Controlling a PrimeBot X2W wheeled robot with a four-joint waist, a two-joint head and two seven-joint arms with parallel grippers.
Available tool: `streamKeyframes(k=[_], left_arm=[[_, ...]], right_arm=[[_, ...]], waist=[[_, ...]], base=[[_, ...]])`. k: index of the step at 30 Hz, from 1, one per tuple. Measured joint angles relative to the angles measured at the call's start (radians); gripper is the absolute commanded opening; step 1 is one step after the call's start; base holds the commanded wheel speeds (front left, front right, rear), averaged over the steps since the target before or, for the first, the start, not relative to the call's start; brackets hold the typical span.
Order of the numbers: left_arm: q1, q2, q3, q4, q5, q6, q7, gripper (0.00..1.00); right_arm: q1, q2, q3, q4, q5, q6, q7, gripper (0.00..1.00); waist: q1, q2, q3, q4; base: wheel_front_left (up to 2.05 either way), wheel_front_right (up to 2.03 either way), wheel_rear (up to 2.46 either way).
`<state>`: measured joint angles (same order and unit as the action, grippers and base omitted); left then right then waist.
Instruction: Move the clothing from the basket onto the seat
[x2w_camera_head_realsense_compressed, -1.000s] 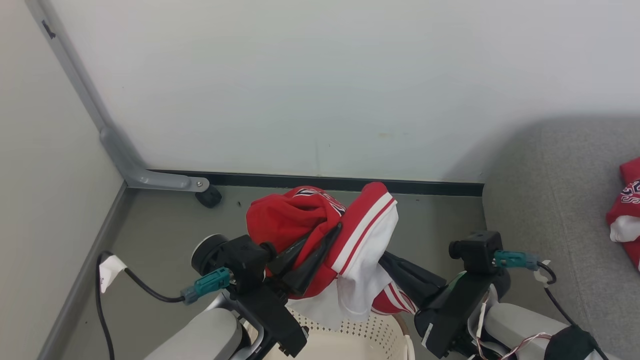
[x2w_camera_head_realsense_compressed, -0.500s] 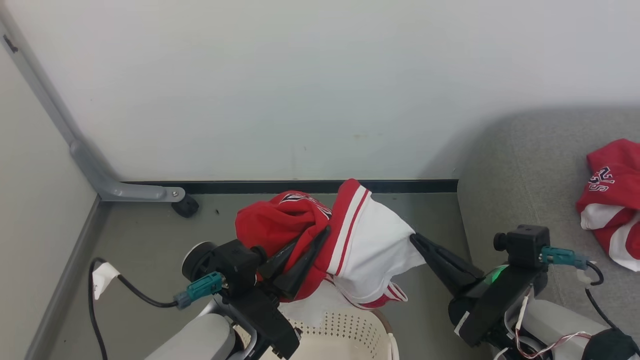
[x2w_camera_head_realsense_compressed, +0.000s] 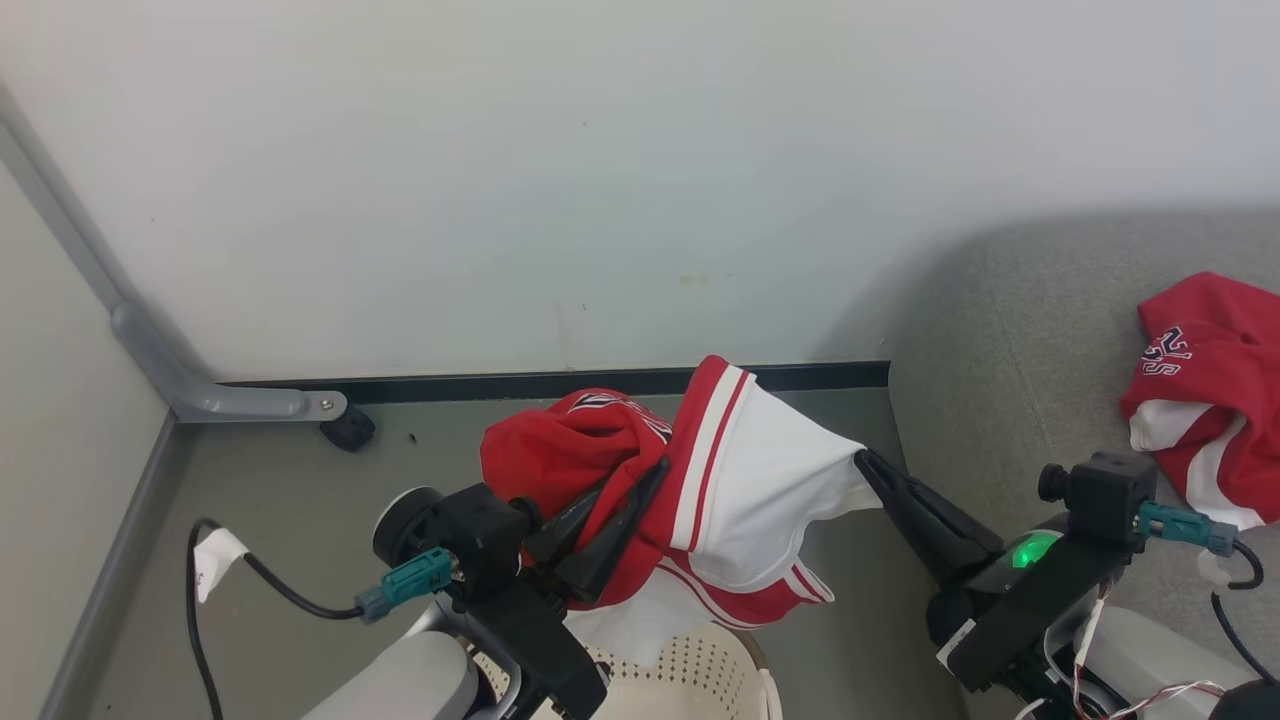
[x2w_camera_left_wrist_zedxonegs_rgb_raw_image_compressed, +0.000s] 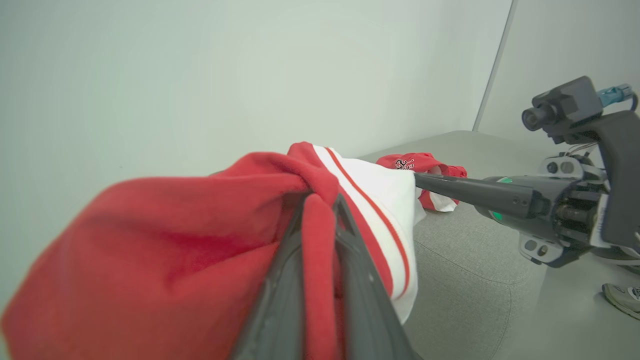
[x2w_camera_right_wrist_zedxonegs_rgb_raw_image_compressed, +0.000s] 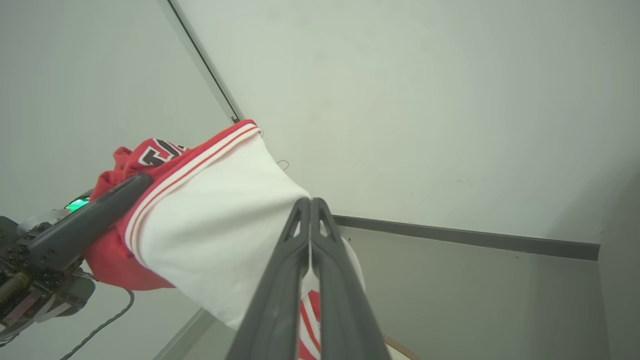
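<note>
Above one basket (x2w_camera_head_realsense_compressed: 690, 672), one jersey (x2w_camera_head_realsense_compressed: 745, 490) in two end effectors' (x2w_camera_head_realsense_compressed: 628, 478) (x2w_camera_head_realsense_compressed: 868, 460) pinch; another (x2w_camera_head_realsense_compressed: 1215, 365) on seat (x2w_camera_head_realsense_compressed: 1010, 340).

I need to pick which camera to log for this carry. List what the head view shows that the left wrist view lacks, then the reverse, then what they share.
Head view alone: the basket below the held jersey, a black cable on the left arm, and a caster by the wall.
Left wrist view alone: a shoe on the floor at the lower right.
Both: the jersey stretched between the left hand and the right hand, each shut on it, and the grey seat with a second jersey lying on it.
</note>
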<state>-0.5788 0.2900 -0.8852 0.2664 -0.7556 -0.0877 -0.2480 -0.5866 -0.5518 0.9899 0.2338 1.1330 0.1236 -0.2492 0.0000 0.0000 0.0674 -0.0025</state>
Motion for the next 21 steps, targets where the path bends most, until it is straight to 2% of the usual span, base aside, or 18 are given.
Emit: streamKeyframes(k=[1, 2, 3, 17, 21], left_arm=[[0.0, 0.0, 0.0, 0.0, 0.0, 0.0, 0.0, 0.0], [0.002, 0.0, 0.0, -0.001, 0.0, 0.0, 0.0, 0.0], [0.004, 0.0, 0.0, -0.002, 0.0, 0.0, 0.0, 0.0], [0.013, 0.01, 0.005, -0.002, 0.0, 0.007, 0.0, 0.0], [0.014, 0.012, 0.012, -0.004, 0.0, 0.01, 0.0, 0.0]], right_arm=[[0.006, 0.0, -0.008, -0.002, -0.004, 0.0, 0.0, 0.38], [0.012, -0.001, -0.016, -0.003, -0.01, 0.0, 0.0, 0.89], [0.021, -0.002, -0.027, -0.006, -0.012, 0.0, 0.0, 1.0], [0.135, -0.03, -0.163, -0.082, -0.097, -0.001, 0.0, 1.0], [0.198, -0.041, -0.208, -0.123, -0.136, -0.028, 0.0, 1.0]], waist=[[0.0, 0.0, 0.0, -0.001], [0.0, 0.0, 0.0, -0.002], [0.0, 0.0, 0.0, -0.003], [0.0, 0.0, -0.001, -0.018], [0.0, 0.0, 0.001, -0.022]], base=[[0.0, 0.0, 0.0], [0.0, 0.0, 0.0], [0.0, 0.0, 0.0], [0.0, 0.0, 0.0], [0.0, 0.0, 0.0]])
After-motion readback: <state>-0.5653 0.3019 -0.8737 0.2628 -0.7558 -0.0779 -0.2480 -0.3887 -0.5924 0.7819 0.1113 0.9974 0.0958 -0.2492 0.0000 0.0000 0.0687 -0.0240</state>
